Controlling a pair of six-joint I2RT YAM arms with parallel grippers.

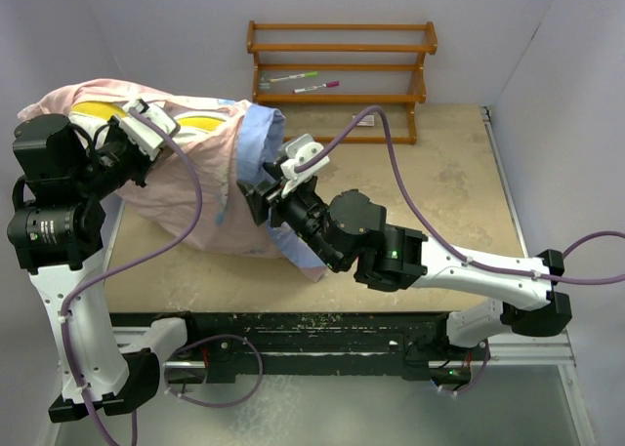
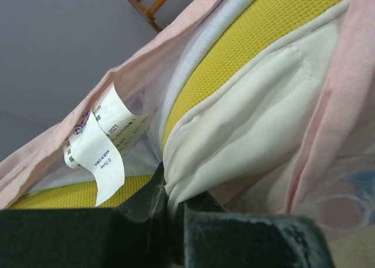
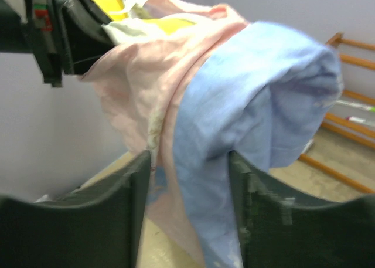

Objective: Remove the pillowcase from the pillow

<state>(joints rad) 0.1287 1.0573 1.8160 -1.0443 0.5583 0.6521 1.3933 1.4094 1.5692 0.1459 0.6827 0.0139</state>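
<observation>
Pillowcase [image 1: 186, 197], pink side out, held up at 10 o'clock over the table [image 1: 449, 202]; left gripper [image 2: 170, 192] pinched tight on the pillow [image 2: 246, 139] at its white seam; right gripper [image 3: 188, 168] straddles the blue hem, can't tell if it's biting; bundle lies toward 10 from it, so I'd pull toward 4.

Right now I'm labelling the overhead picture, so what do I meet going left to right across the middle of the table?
Left gripper → pink bulk of the pillowcase → right gripper → table. The rack at the back overlaps these, so it is left out.
</observation>
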